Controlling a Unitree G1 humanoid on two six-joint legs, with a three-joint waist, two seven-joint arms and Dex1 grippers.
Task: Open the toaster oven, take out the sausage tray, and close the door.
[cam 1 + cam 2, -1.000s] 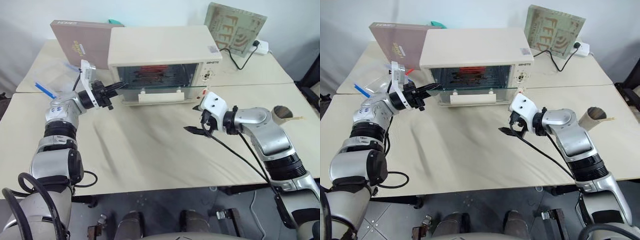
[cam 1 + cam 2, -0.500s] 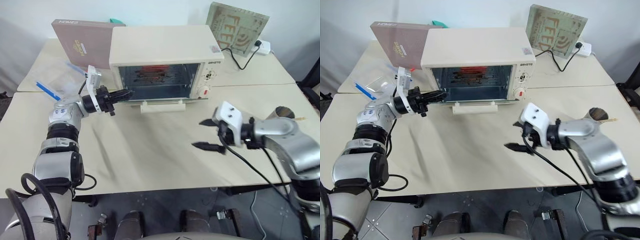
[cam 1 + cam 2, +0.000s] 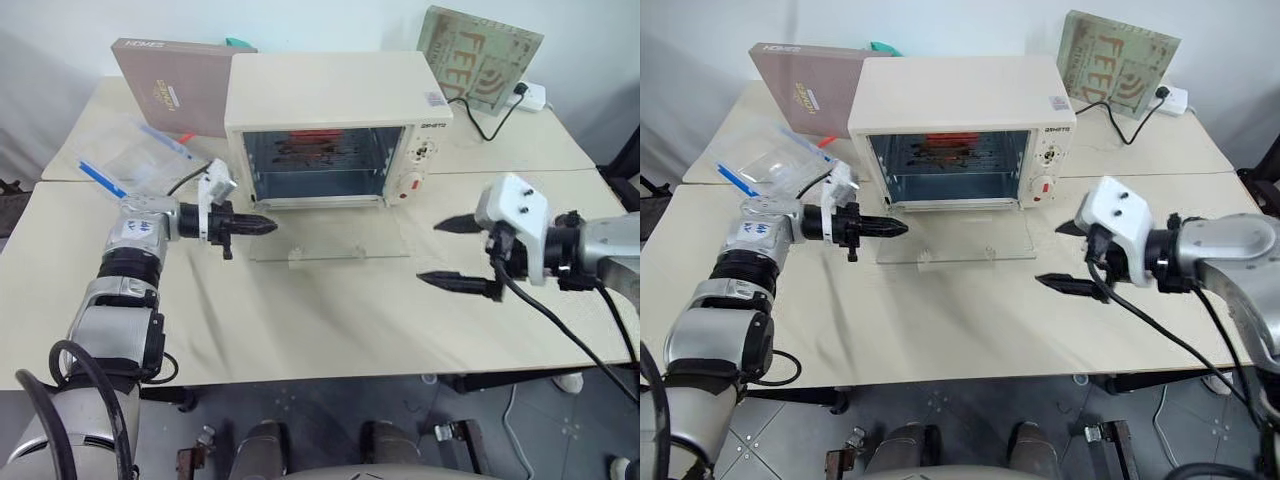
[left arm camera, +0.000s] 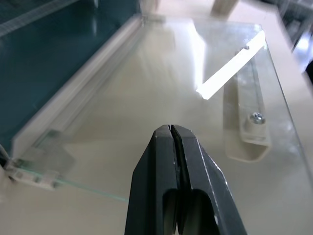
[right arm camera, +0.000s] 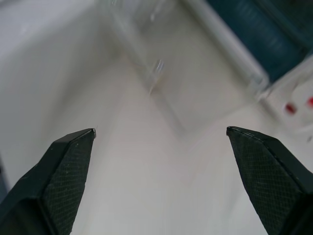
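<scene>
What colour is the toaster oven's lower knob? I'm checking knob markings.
Red, on the toaster oven panel's lower knob; clearest in the right eye view.

Cream toaster oven (image 3: pixel 335 95), glass door (image 3: pixel 330 235) lying open.

This looks like a robot test room rather than a kitchen: plain cream tables (image 3: pixel 330 330) pushed together against a bare white wall (image 3: pixel 330 25). At one o'clock a power strip (image 3: pixel 528 93) feeds the toaster oven (image 3: pixel 335 100); at eleven stands a brown box (image 3: pixel 170 85).
</scene>
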